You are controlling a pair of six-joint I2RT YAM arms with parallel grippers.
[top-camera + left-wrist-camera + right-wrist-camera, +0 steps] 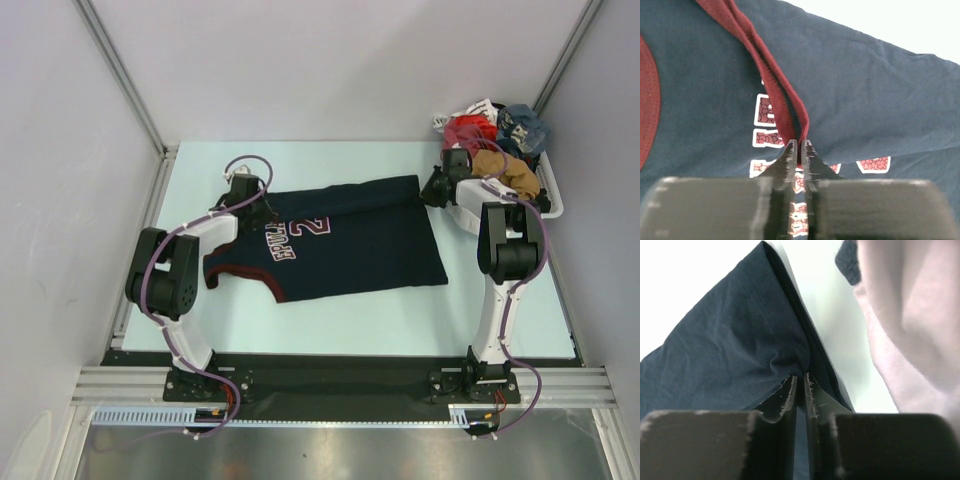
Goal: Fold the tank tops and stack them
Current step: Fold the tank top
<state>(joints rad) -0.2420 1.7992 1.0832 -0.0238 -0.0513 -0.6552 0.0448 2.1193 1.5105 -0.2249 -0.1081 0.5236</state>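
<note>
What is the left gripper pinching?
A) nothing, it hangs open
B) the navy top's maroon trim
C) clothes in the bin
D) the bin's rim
B: in the left wrist view the left gripper is shut on the maroon trim of the navy top.

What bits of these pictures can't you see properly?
- Top view: the clothes in the basket are heaped together and partly behind the right arm, so which tops they are is unclear.
- Left wrist view: the left gripper covers part of the lettering on the navy tank top.
- Right wrist view: a pale shape at the right is too blurred to name.
</note>
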